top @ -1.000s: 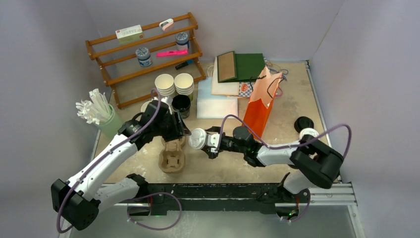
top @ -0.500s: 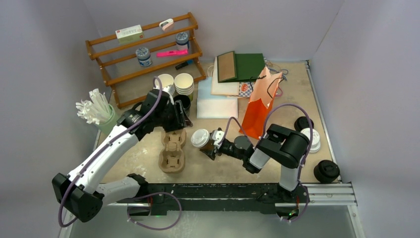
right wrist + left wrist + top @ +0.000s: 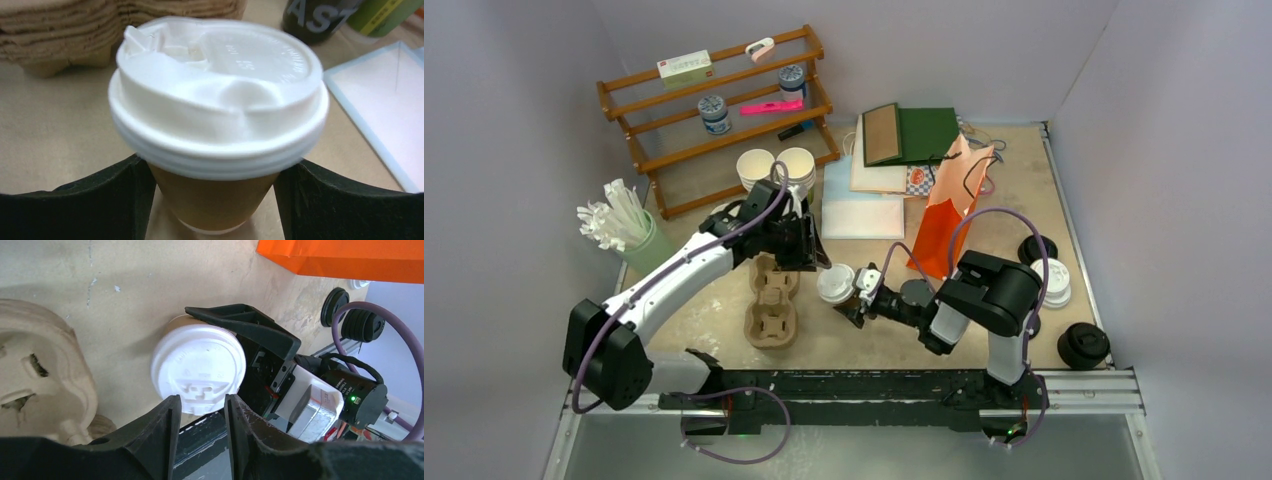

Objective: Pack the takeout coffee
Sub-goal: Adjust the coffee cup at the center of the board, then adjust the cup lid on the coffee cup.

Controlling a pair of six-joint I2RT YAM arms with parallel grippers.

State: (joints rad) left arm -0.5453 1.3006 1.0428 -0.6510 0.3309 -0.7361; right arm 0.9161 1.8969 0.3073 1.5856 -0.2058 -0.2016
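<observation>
Left arm (image 3: 674, 282) stretched rightward, left fingers (image 3: 159, 440) narrowly apart; right fingers (image 3: 100, 206) clamp cup (image 3: 218, 125).

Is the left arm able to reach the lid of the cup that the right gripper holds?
Probably yes: the left gripper hangs just above the lid on the cup, with nothing between.

An orange paper bag (image 3: 952, 205) is standing upright, with a wooden rack (image 3: 674, 150) sitting far to its left, folders (image 3: 929, 130) lying just behind it, a pulp cup carrier (image 3: 771, 318) lying nearer left and black lids (image 3: 1084, 345) resting to its right.
</observation>
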